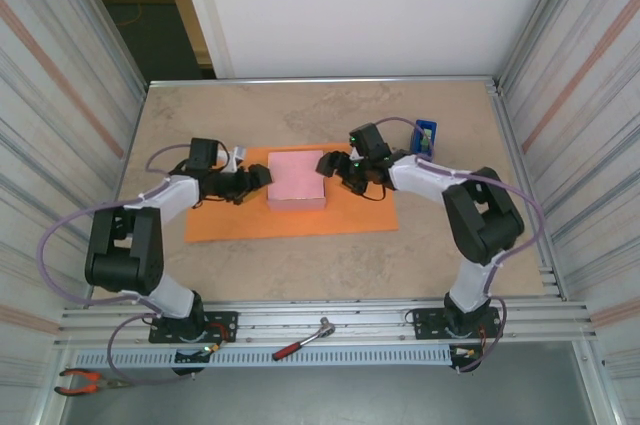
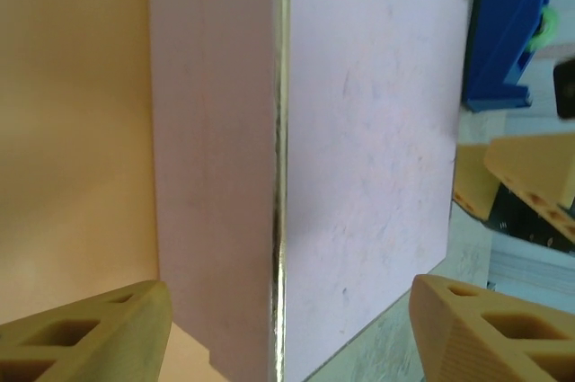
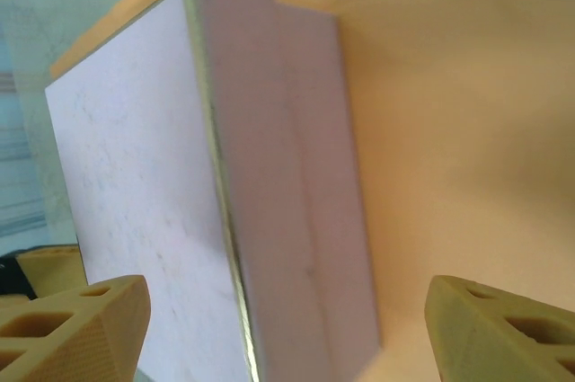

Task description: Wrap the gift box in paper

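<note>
The left claw (image 1: 262, 178) and the right claw (image 1: 328, 165) face each other with the gift box (image 1: 296, 180) between them, just ahead of each set of fingertips. Both claws stand wide, and neither is holding anything. In each wrist view the two fingers straddle one end of the box, with its top face and one side wall showing between them. Whether any finger touches a wall, I cannot tell.

The box lies flat on the paper (image 1: 230, 225), which spreads beneath and behind both claws and runs further out on the near side of the box than on the far side. This layout looks meant for wrapping: the box sits on the sheet so that the spare paper can be lifted over it, and one claw at each end can steady or nudge it. I judge that folding has not yet begun, since the sheet lies flat.

Beyond the right claw, well apart from the box, stands a blue tape holder (image 1: 427, 135), probably kept within reach for sealing the flaps.

Counted: one box, one sheet, two claws, one tape holder. One wrench (image 1: 305, 338) and one pair of pliers (image 1: 85, 380) lie on the rail behind the arms, unused.
</note>
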